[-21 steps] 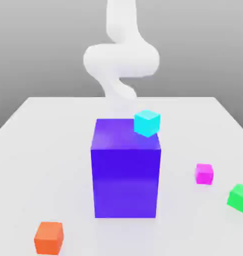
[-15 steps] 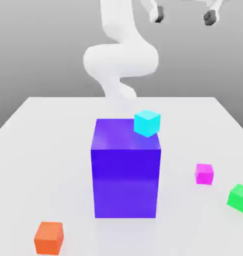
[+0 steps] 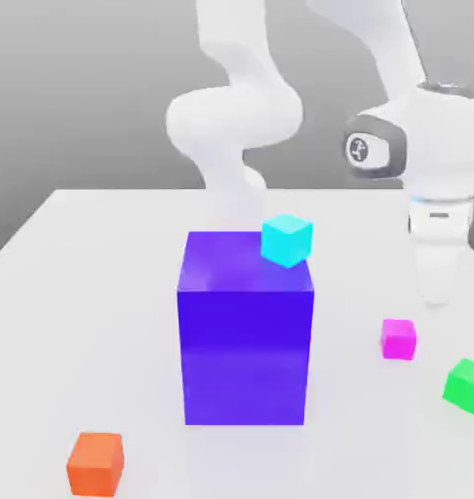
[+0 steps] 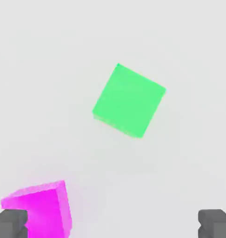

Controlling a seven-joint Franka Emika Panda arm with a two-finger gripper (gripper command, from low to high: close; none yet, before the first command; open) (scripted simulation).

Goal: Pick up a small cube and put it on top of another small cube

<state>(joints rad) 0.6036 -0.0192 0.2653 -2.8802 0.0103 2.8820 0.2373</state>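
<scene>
The gripper (image 4: 113, 224) was wide apart, with nothing between its fingers. Bare table (image 3: 114, 302) lay between it and the blue block (image 3: 245, 356), over toward the exterior view's left; the cyan cube (image 3: 287, 241) sat at that block's top edge. Near the gripper were the magenta cube (image 4: 40, 211), overlapped by one finger in the hand view, and the green cube (image 4: 129, 101), with open table around it.

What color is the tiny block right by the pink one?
It's bright green, and the hand view shows it best.
</scene>
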